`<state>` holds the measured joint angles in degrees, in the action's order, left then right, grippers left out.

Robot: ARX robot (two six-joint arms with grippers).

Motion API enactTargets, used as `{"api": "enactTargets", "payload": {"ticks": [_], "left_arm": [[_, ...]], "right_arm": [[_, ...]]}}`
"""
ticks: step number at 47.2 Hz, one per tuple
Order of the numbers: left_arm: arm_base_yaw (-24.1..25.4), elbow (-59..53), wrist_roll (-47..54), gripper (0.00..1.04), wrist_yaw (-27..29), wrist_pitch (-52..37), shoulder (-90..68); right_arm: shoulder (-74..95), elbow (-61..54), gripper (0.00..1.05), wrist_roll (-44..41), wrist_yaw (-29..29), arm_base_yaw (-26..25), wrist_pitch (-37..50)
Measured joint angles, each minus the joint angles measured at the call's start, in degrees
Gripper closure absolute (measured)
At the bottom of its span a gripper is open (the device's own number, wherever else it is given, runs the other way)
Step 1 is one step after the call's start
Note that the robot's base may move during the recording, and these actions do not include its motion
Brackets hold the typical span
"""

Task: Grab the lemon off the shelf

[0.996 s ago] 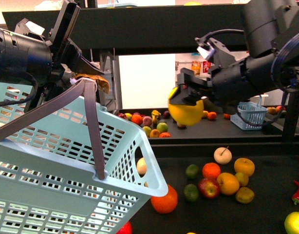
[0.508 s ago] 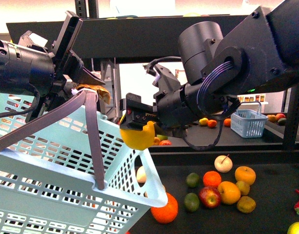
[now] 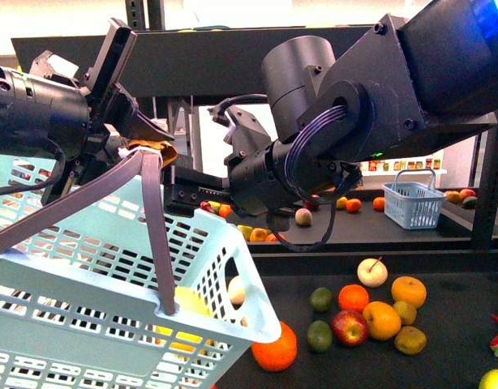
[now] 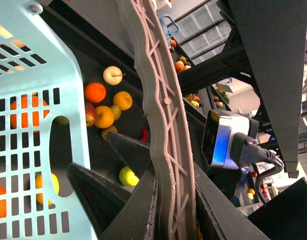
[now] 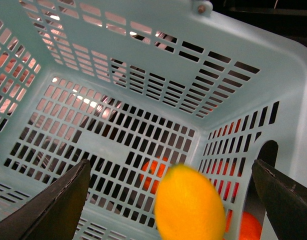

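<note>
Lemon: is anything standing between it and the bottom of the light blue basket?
Nothing visible does. The lemon is already inside the basket, beneath the open right gripper; the slotted bottom under it is bare. The oranges seen through the slots lie outside.

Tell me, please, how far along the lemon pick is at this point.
Done: the lemon is off the shelf and loose inside the basket, free of the open right gripper. In hand: the left gripper grips the basket by its handle, holding it tilted. Left: little, it seems, beyond drawing the right arm clear.
</note>
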<state>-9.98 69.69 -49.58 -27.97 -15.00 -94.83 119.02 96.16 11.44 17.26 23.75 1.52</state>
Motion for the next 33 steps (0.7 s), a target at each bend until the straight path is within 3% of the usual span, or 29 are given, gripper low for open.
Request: {"api": "enactTargets", "payload": {"ticks": [11, 33], "left_arm": [[0.0, -0.4, 0.2, 0.92, 0.1, 0.0, 0.0], [0.0, -0.4, 0.0, 0.92, -0.1, 0.0, 0.0]], "right_arm": [[-3.0, -4.4, 0.08, 0.2, -3.2, -4.8, 4.2], [-12.1, -26.3, 0.08, -11.7, -9.3, -24.5, 16.9]]}}
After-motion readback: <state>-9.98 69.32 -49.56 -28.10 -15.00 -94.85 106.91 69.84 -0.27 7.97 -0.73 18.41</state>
